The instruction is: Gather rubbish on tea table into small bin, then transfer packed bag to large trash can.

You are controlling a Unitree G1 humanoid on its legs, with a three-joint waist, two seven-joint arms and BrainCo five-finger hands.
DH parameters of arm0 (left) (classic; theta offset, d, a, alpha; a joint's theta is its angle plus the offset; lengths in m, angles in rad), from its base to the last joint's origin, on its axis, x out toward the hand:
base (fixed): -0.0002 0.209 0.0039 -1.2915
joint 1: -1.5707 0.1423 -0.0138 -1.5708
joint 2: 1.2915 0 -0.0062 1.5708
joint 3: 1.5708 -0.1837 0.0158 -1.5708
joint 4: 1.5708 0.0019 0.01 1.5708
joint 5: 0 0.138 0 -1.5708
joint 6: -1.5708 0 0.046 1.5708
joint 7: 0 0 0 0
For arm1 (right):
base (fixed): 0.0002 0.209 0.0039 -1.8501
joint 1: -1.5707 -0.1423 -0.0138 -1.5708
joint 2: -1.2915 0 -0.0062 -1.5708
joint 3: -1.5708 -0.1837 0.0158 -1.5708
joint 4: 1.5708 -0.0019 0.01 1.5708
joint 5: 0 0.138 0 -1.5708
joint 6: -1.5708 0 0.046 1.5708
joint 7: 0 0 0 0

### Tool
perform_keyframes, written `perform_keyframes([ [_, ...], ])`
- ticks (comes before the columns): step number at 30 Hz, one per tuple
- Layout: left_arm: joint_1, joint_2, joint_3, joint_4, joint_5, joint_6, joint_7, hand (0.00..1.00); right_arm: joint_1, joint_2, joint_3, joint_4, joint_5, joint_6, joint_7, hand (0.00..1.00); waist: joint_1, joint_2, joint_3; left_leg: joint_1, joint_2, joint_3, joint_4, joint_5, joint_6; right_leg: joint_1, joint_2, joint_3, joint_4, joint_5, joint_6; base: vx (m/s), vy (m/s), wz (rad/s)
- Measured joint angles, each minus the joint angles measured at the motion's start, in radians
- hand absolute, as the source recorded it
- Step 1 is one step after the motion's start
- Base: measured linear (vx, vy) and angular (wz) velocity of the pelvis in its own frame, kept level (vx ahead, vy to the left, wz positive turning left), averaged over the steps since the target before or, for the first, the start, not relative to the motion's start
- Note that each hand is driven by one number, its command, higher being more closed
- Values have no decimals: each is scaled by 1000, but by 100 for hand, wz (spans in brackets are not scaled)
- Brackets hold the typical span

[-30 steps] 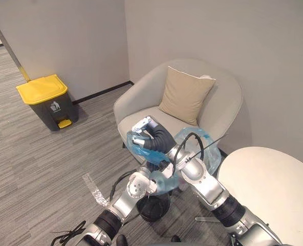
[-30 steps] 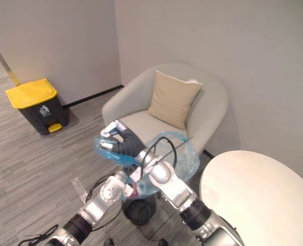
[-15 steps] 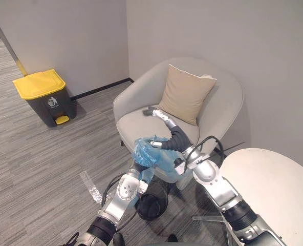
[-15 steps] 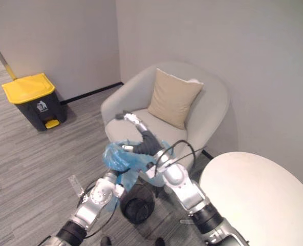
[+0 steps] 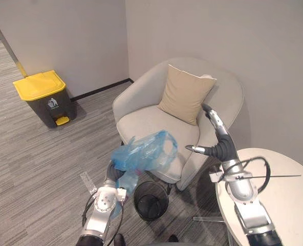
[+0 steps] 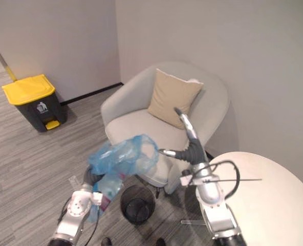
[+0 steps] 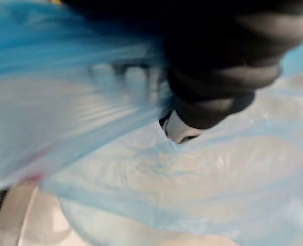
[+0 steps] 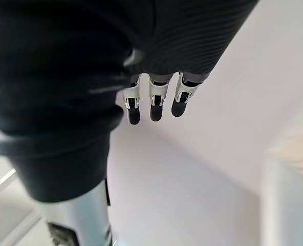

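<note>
Blue bag (image 5: 144, 151) hanging above and left of the small bin (image 5: 150, 200), on my left robot hand (image 7: 208, 97), grip I cannot tell under the plastic; right robot hand (image 5: 216, 130) open, moving by the armchair (image 5: 141, 120); risk: loose bag slipping or spilling before the far-left trash can (image 5: 43, 97).

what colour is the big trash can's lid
The lid is yellow; clearest in the left eye view.

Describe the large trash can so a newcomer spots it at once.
Start at the pale armchair in the corner and follow the wall to its left. There stands the large trash can: dark grey body, yellow lid and yellow pedal, unlike the small black mesh bin by the chair's foot.
</note>
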Motion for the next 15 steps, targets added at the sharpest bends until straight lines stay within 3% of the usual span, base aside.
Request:
perform_keyframes([
  [5, 37, -13, 64, 42, -59, 0, -22, 100, 39, 94, -66, 272, 44, 56, 32, 0, 0, 15, 10, 0, -4, -7, 0, -7, 1, 12, -2, -7, -15, 6, 8, 49, -5, 4],
  [11, 62, -15, 128, 161, -97, 3, -46, 100, 26, 120, -132, 633, 33, 112, 33, 0, 12, 32, 36, 21, -10, -18, 1, -11, 9, 50, -6, -20, -34, 8, 12, 57, -3, 6],
  [15, 80, -22, 144, 233, -116, 20, -63, 100, 13, 121, -156, 778, 32, 141, 16, 0, 26, 36, 63, 42, -13, -23, 1, -15, 8, 79, -9, -29, -42, 7, 13, 32, -3, 3],
])
